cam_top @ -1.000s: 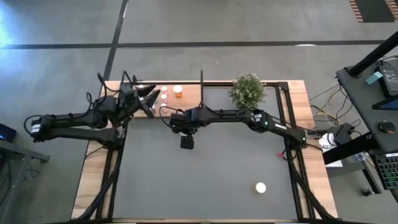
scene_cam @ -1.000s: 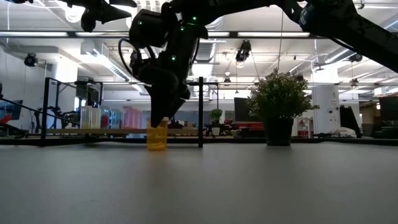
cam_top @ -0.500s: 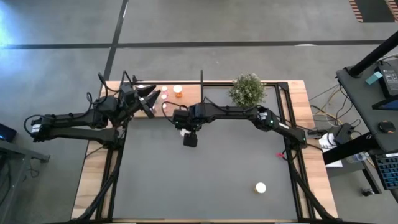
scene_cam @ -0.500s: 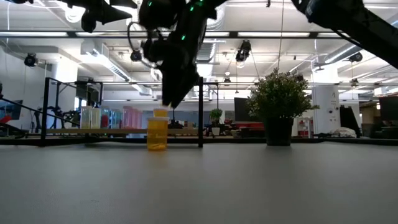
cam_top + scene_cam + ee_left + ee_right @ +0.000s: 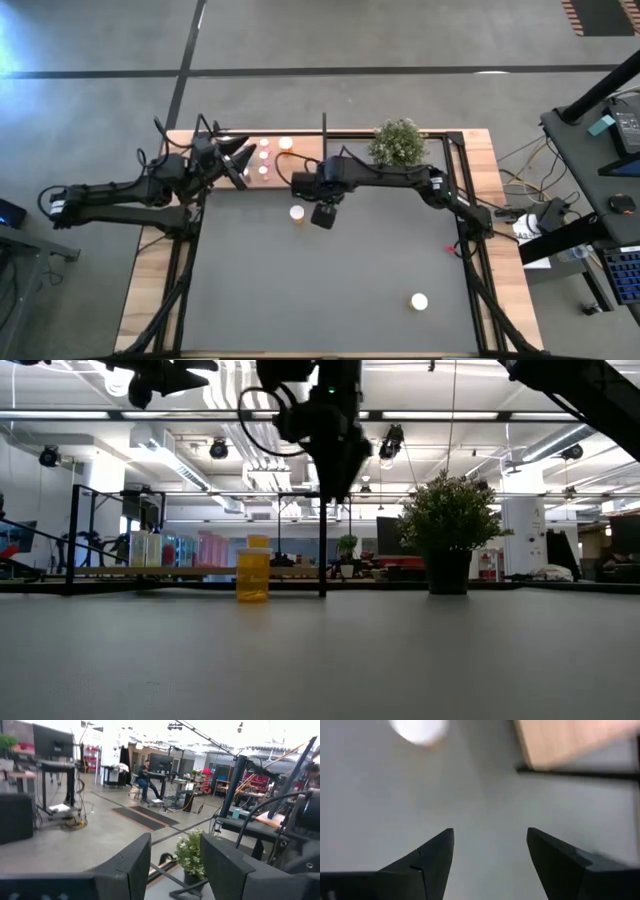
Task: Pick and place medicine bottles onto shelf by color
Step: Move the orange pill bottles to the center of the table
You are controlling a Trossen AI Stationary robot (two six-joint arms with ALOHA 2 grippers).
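A bushy green potted plant (image 5: 398,145) is set at the far edge of the dark grey tabletop (image 5: 360,290); desks and monitors are seen beyond.

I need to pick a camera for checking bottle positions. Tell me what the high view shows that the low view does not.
Only the high view shows a white-capped bottle alone on the near right of the table, the small bottles on the shelf seen from above, and the left gripper over the shelf's left end.

Only the low view shows the whole orange body of the bottle.

Both show that bottle, the plant and the open right gripper raised above the table.
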